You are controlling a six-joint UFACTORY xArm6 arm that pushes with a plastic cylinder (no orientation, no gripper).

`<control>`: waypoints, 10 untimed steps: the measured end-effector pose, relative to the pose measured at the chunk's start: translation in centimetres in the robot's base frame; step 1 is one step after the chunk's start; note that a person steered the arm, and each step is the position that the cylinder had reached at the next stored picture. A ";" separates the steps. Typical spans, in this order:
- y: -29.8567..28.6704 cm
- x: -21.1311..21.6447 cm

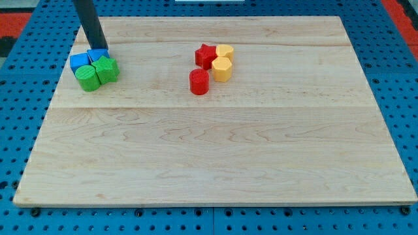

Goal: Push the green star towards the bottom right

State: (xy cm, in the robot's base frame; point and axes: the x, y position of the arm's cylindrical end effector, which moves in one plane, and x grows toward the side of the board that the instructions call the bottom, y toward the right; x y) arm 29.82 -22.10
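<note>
The green star (107,69) sits near the wooden board's upper left. A green cylinder (86,77) touches it on its left. Two blue blocks lie just above them: one (80,61) at the left and one (98,55) at the right. My tip (98,49) comes down from the view's top and rests at the right blue block's upper edge, just above the green star.
A second cluster lies at upper centre: a red star (206,55), a red cylinder (199,82), a yellow block (225,51) and a yellow block (222,68). The wooden board (215,156) lies on a blue pegboard table.
</note>
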 end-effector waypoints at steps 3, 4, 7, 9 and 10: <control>5.8 -1.8; 0.7 2.0; 4.2 5.7; 13.2 13.6; 14.2 13.9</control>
State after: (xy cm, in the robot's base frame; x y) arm 43.68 -7.90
